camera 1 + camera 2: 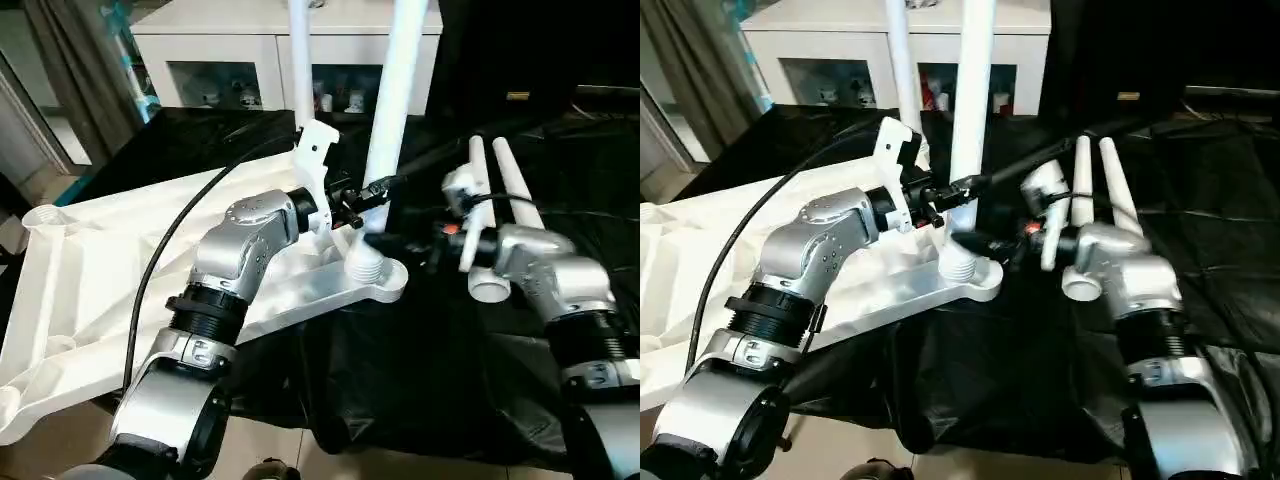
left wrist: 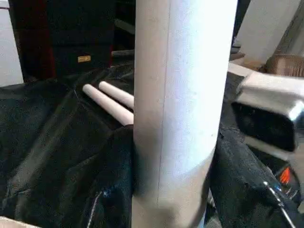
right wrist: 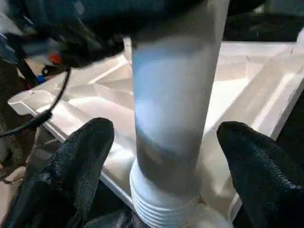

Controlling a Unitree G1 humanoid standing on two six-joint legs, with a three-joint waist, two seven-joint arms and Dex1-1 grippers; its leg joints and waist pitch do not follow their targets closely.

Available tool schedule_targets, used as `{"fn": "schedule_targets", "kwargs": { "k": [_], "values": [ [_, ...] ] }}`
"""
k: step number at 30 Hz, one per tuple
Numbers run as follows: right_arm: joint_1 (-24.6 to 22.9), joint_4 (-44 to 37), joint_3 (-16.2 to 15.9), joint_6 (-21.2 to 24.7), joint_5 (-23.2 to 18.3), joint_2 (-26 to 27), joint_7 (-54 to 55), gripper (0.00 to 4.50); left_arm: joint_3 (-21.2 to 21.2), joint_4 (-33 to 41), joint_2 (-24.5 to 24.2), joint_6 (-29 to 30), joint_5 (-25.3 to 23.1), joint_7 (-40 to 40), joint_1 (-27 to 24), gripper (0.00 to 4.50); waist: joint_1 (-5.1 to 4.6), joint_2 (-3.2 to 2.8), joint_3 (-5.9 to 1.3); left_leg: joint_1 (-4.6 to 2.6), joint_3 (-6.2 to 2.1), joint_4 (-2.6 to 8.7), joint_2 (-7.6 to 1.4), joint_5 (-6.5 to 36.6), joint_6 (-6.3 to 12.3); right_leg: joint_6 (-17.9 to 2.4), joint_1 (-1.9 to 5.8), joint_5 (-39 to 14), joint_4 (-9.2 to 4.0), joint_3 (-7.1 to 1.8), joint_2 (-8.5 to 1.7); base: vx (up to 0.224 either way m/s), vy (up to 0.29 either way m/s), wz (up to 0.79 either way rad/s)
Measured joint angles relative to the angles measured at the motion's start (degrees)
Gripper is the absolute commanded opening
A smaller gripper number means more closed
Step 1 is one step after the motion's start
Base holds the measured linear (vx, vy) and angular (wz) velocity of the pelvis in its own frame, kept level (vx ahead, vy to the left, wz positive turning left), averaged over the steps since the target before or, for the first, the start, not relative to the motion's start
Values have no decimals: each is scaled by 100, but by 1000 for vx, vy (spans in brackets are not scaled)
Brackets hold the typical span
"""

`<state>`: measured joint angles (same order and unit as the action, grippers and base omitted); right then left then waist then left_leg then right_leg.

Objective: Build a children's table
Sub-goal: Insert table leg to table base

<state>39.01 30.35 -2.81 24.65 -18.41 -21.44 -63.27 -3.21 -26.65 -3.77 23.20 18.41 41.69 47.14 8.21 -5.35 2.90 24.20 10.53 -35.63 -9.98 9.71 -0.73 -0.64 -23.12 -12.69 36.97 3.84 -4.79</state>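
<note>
The left gripper (image 1: 362, 205) clamps the upright leg (image 1: 395, 90) in the tabletop (image 1: 90, 270) socket, the right gripper (image 3: 161, 156) gaping around its base.

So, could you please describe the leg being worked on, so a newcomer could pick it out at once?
Start at the white tabletop lying ribbed side up on the black cloth. At its near corner socket stands a white leg, its threaded end at the socket. Both claws flank it, unlike the other upright leg and the two lying legs.
</note>
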Motion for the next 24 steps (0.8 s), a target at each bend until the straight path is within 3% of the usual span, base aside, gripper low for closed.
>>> {"fn": "schedule_targets", "kwargs": {
  "k": [7, 8, 17, 19, 24],
  "values": [
    [5, 21, -179, 28, 173, 321, 413, 401, 1, 30, 12, 57, 0, -5, -1, 189, 6, 7, 5, 2, 0, 0, 0, 0, 0, 0, 0, 0, -2, 0, -1, 0, 0, 0],
    [5, 21, -192, 33, 184, 328, 426, 372, 2, 44, 12, 58, 0, -5, -1, 189, 13, 10, 6, 3, 0, 0, 0, 0, 0, 0, 0, 0, -2, 0, -2, 0, 0, 0],
    [5, 21, -207, 35, 231, 392, 532, 312, -3, 76, -1, 69, -2, 0, -3, 189, 11, 19, 12, 3, 1, 0, 4, 0, 0, 0, 0, 0, -1, 0, -6, 0, 0, 0],
    [5, 23, -206, 35, 231, 391, 533, 277, -6, 120, -1, 76, -2, 3, -12, 189, 9, 21, 14, 3, 1, 0, 4, 0, 0, 0, 0, 0, -1, 0, -6, 0, 0, 0],
    [13, 68, -202, 29, 232, 384, 548, 236, -9, 173, 1, 92, -2, 24, -39, 189, 9, 23, 15, 3, 2, 0, 4, 0, 0, 0, 0, 0, 0, 0, -6, 0, 0, 0]
  ]
}}
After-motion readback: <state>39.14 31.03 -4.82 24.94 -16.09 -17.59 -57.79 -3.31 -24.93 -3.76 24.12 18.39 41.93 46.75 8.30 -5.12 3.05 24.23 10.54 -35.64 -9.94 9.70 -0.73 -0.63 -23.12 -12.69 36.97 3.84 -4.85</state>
